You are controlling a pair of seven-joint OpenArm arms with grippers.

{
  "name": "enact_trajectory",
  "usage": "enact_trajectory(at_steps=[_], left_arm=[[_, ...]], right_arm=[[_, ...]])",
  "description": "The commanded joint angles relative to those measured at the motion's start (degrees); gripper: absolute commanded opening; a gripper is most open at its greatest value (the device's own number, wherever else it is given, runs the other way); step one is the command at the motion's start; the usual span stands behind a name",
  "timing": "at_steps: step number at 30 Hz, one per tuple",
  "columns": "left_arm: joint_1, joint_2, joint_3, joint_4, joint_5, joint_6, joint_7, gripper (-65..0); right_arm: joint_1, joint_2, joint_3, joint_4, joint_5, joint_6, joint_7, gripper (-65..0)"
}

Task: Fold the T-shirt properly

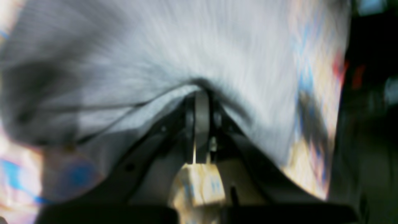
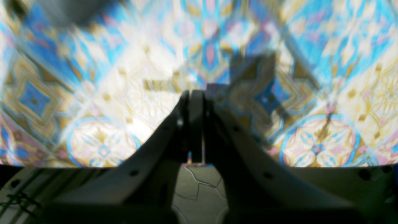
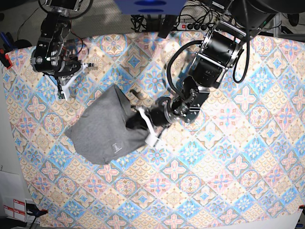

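The left gripper [image 3: 143, 125] has its fingers pinched on the limp, light grey T-shirt [image 3: 106, 129]; a hem corner looks better. The right gripper [image 3: 61, 93] is closed, empty.

A pastel tile-patterned tablecloth [image 3: 228, 157] in blue, pink and gold covers the work surface under bright, even light. At the far edge, black cables [image 3: 143, 21] and a power strip [image 3: 195, 26] lie on a grey floor [image 3: 102, 16]. A red clamp [image 3: 5, 56] grips the far-left edge.

One T-shirt [image 3: 107, 129], one tablecloth [image 3: 228, 157], two arms.
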Motion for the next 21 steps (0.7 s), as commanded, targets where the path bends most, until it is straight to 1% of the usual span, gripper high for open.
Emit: enact_trajectory(at_steps=[1,3,6,12,14,15,16,19,21], left_arm=[[-1.45,0.31,-1.51,0.70,-0.62,-0.58,-1.83,-65.0],[-1.80,1.10,-2.91,0.70,-0.62,-0.58,-2.10,-65.0],[-3.47,1.36,-5.46,0.61,-0.62,-0.58,-2.10,-65.0],[-6.81,1.45,-12.93,-0.18,-0.71,-0.58,-2.10,-65.0],[-7.34,1.36,-13.90,-0.36,-0.71,-0.58,-1.30,-65.0],[-7.43,1.10,-13.90,-0.36,-0.71,-0.58,0.10,-65.0],[-7.25,0.66,-13.90,-0.36,-0.71,-0.58,2.30,-65.0],[-6.20,-3.56,-13.73,-0.18,-0.71,-0.58,8.98,-65.0],[-4.44,-5.67,-13.73,0.61,-0.44,-0.58,11.00,-65.0]], right_arm=[[0.63,0.43,0.03,1.09,0.23,-0.06,1.25,-64.8],[-0.07,0.43,0.03,1.09,0.23,-0.06,1.34,-64.8],[-0.16,0.43,-0.24,1.09,0.23,-0.06,1.34,-64.8],[-0.16,0.43,-8.06,1.18,0.23,-0.06,1.34,-64.8],[0.10,0.60,-10.52,1.18,0.14,-0.06,1.34,-64.8],[0.37,0.69,-11.40,1.18,0.14,-0.06,1.43,-64.8],[0.98,0.69,-12.02,1.18,0.14,-0.06,1.43,-64.8],[3.62,0.69,-12.72,0.65,0.14,-0.06,1.43,-64.8],[5.99,0.69,-12.63,0.47,0.23,-0.06,1.34,-64.8]])
